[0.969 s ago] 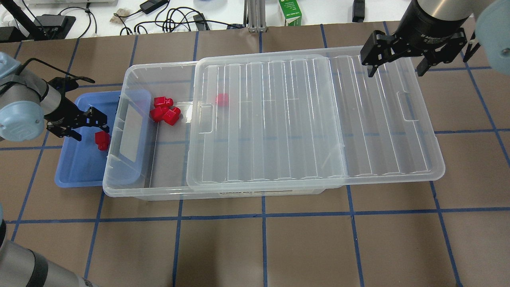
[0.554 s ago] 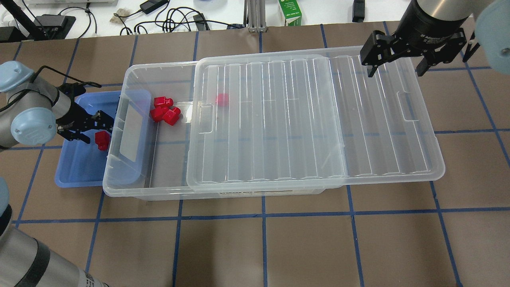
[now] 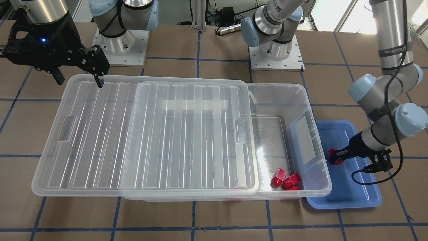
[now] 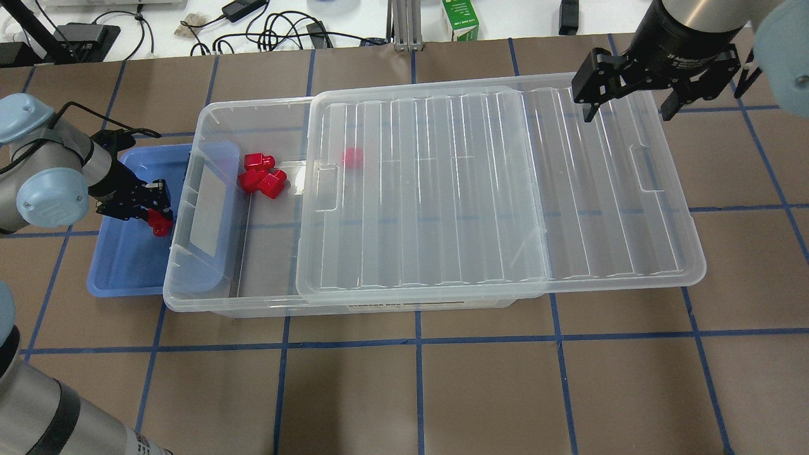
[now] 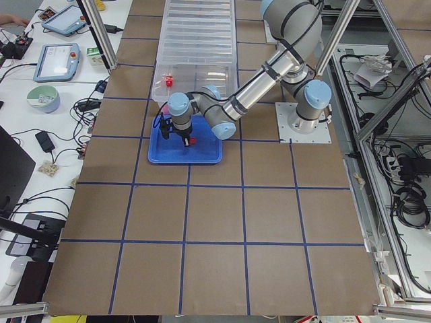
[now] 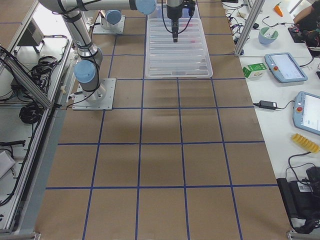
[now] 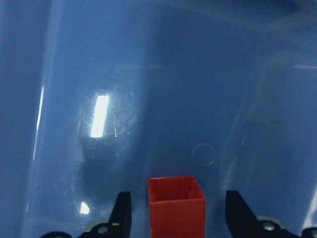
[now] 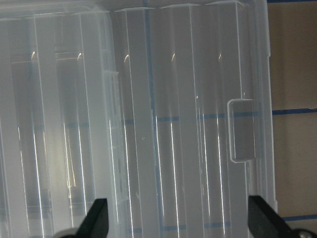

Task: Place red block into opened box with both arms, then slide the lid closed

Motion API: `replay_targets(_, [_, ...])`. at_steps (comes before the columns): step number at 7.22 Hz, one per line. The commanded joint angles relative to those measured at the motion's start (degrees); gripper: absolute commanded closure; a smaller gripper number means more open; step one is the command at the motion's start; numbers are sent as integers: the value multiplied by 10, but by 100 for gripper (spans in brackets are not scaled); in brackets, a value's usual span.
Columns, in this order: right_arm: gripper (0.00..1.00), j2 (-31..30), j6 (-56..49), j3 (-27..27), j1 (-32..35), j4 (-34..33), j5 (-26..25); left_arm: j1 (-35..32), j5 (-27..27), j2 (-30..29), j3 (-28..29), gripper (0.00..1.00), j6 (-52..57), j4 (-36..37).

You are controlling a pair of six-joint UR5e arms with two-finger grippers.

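The red block [image 4: 161, 224] lies in the blue tray [image 4: 120, 265] just left of the box [image 4: 265, 253], gripped between the closed fingers of the left gripper [image 7: 178, 215]. It looks light, stiff and glossy (so probably slippery), best pinched squarely on its two flat sides. The right gripper [image 4: 627, 115] hangs open over the far right corner of the lid [image 4: 493, 189]. I count five reds: this one, three loose blocks [image 4: 260, 175] in the box's open left end, a fifth block [image 4: 352, 158] dim under the lid; one box, one lid, one tray.
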Motion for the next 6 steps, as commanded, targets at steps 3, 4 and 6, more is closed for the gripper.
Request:
replay_targets(3, [0, 0, 0, 0, 0, 0, 0, -16, 3, 77, 133, 100, 4, -232])
replay_targets(4, [0, 0, 0, 0, 0, 0, 0, -50, 6, 97, 152, 100, 3, -247])
replay_targets(6, [0, 0, 0, 0, 0, 0, 0, -132, 29, 128, 146, 100, 0, -252])
